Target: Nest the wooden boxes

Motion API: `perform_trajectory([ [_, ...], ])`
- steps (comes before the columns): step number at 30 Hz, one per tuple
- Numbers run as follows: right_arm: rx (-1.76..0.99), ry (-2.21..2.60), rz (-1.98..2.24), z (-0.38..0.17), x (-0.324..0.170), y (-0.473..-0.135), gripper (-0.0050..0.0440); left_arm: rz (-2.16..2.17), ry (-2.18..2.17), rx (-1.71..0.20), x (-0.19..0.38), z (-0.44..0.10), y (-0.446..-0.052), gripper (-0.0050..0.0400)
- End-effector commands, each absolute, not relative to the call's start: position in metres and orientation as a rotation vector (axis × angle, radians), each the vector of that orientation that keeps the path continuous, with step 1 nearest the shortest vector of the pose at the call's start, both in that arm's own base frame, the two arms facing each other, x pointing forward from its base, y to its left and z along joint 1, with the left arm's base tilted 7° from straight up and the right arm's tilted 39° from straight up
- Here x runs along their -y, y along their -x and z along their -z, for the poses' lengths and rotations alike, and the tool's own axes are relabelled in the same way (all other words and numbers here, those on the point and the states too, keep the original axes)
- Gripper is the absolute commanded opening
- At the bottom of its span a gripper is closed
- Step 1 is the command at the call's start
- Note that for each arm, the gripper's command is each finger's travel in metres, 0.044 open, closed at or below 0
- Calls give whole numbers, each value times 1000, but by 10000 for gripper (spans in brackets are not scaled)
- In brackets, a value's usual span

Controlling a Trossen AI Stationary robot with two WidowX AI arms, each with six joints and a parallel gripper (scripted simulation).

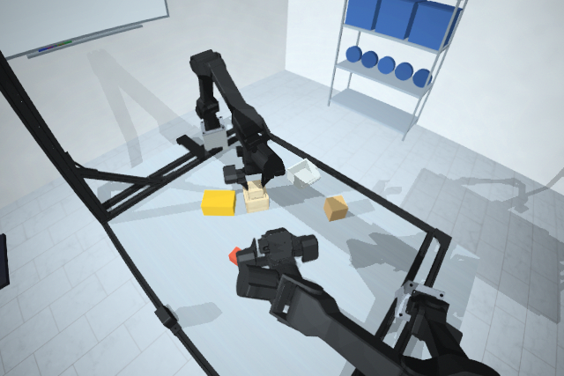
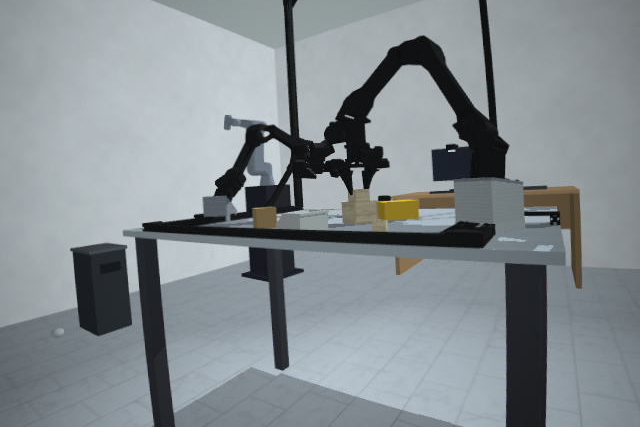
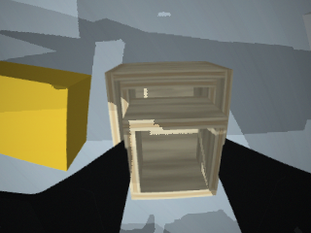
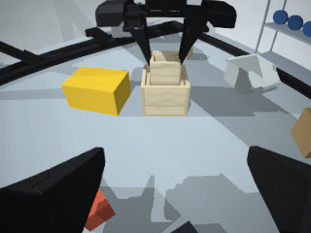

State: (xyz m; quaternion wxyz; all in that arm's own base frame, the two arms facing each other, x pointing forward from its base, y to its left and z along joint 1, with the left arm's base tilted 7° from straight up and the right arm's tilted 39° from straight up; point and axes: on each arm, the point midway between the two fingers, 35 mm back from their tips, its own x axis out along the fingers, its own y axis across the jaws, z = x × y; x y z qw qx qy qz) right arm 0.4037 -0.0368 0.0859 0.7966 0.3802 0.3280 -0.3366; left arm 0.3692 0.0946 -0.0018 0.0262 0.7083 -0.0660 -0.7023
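Yellow block (image 1: 218,202) (image 2: 398,209) (image 3: 39,116) (image 4: 95,90), blue bins (image 1: 395,15).

The left claw (image 1: 256,184) (image 2: 359,190) (image 3: 172,146) (image 4: 164,64) points down, clamped; the right claw (image 4: 178,155) stands wide open

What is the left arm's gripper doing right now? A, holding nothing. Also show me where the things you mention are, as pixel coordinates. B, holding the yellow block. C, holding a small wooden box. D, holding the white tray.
C: its fingers grip a small wooden box (image 3: 172,162) (image 4: 165,73), while the yellow block (image 1: 218,202) (image 2: 398,209) (image 3: 34,123) (image 4: 94,92) sits off to one side.
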Motion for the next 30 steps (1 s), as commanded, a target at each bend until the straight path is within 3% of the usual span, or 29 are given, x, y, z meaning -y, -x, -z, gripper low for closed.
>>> perform_trajectory([
  [1, -699, -818, 727, -87, 38, -404, 400, 2175, -2182, 200, -94, 3, -365, 0],
  [30, -699, -818, 727, -87, 38, -404, 400, 2175, -2182, 200, -94, 13, -369, 0],
])
